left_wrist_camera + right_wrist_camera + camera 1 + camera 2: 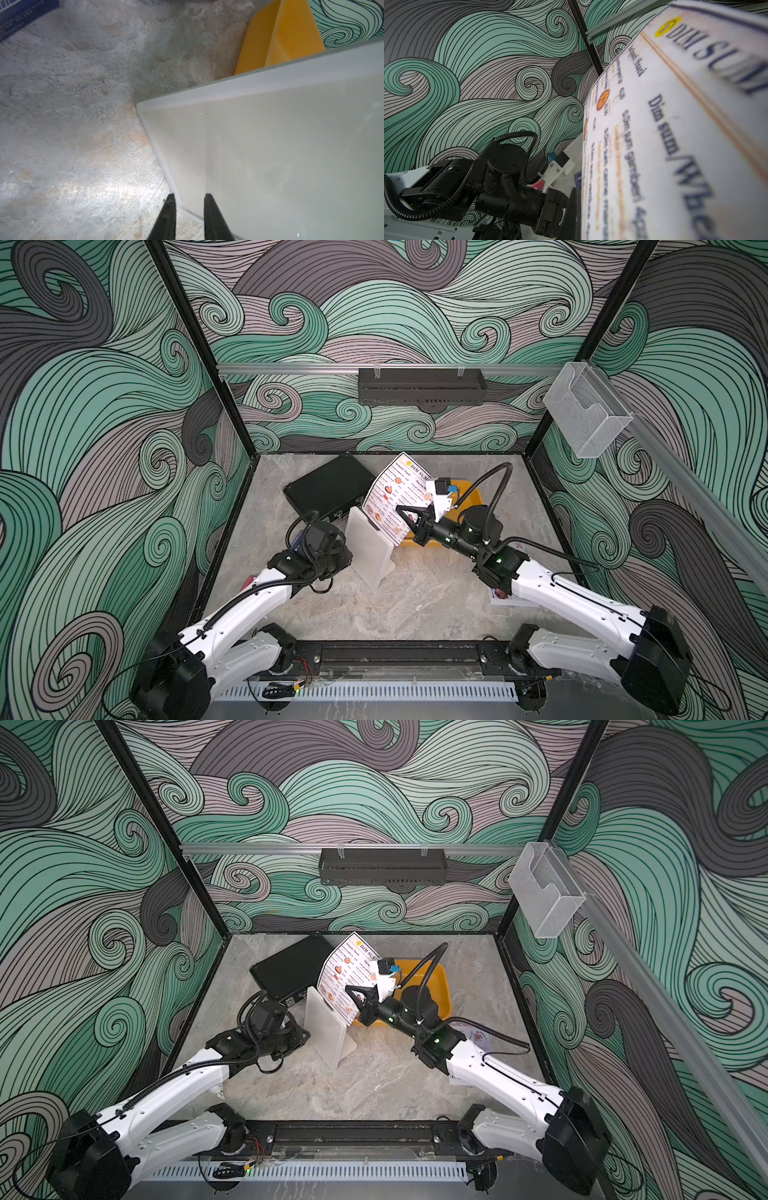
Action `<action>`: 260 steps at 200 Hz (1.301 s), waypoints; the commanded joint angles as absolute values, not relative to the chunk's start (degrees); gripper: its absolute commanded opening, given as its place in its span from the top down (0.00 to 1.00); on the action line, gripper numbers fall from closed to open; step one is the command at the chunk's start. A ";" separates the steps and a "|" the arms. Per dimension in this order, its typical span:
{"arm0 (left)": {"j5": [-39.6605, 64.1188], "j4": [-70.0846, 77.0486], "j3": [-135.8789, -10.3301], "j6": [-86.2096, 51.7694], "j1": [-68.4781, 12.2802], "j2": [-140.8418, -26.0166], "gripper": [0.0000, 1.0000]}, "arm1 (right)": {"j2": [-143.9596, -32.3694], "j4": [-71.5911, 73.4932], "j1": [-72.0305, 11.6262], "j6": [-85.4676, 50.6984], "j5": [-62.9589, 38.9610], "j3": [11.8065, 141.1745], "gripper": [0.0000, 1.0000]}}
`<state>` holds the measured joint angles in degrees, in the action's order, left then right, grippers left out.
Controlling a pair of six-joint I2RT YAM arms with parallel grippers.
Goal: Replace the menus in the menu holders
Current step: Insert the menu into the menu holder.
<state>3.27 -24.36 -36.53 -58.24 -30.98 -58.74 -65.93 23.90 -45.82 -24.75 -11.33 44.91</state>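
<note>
The "DIM SUM" menu (392, 493) (345, 969) (675, 135) hangs tilted in the air above the back of the stand, and my right gripper (402, 511) (352, 991) (579, 207) is shut on its right side edge. The clear slanted menu holder (370, 549) (326, 1029) (270, 155) stands mid-table with no sheet in it. My left gripper (347, 558) (190, 196) is closed on the holder's side edge, one finger on each face. A second menu (503, 595) (478, 1036), pinkish, lies flat, mostly hidden under my right arm.
A yellow tray (476, 493) (280, 41) sits behind the holder, under my right wrist. A black case (328, 489) lies at the back left. A small blue card (20, 16) lies near my left arm. A black rack (419, 385) and a clear box (586, 414) hang on the walls.
</note>
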 commanded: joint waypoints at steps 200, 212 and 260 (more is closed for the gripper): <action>3.26 -23.99 -38.23 -58.09 -31.31 -58.21 0.76 | -67.02 25.42 -47.02 -24.80 -8.55 44.38 1.00; 3.28 -23.99 -38.23 -58.10 -31.29 -58.20 0.76 | -67.37 25.43 -47.02 -24.82 -8.62 44.31 1.00; 3.33 -23.94 -38.23 -58.01 -31.29 -58.18 0.76 | -67.95 25.33 -47.02 -25.14 -9.06 44.23 1.00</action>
<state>3.27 -24.34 -36.53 -58.26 -30.98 -58.72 -67.75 24.23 -46.72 -25.52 -9.37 44.84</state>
